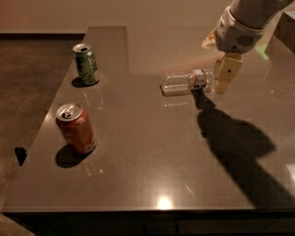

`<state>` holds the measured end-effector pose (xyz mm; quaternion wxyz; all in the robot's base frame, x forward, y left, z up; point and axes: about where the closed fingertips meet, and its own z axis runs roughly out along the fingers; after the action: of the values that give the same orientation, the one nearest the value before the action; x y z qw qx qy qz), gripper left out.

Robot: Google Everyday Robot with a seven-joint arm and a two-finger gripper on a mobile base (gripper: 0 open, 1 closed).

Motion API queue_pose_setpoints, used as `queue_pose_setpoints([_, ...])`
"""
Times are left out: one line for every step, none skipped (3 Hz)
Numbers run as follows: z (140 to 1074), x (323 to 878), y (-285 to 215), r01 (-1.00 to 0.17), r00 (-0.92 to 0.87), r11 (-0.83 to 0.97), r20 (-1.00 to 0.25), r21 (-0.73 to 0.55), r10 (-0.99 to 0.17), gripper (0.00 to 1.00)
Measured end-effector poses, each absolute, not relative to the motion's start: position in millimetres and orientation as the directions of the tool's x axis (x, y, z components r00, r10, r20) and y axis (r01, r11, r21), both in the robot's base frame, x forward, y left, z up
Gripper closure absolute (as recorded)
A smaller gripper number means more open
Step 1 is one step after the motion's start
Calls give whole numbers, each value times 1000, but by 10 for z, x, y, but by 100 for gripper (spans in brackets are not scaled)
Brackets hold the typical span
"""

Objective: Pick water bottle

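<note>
Beside the water bottle [184, 82] hovers the gripper [224, 79], cans [86, 63] [76, 128] well apart.

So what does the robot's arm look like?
The arm is a smooth, rounded white shell. It ends in a chunky white wrist with what looks like a small slotted vent. The gripper, over the table by the cap end of the water bottle, has blocky pale-yellow fingers. No cables or writing show.
</note>
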<state>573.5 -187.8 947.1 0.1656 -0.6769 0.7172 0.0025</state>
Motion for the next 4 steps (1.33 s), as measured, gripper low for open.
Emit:
queue_pose_setpoints([9220, 6024, -1763, -980, -10, 53, -219, -190, -976, 0])
queue_pose_setpoints([9005, 6309, -1703, -985, -14, 48, -201, -163, -980, 0])
queue_pose_setpoints([8874, 6400, -1692, -989, -18, 45, -188, -142, -982, 0])
queue_pose_setpoints([8747, 6462, -1675, -994, -19, 36, -155, -104, -988, 18])
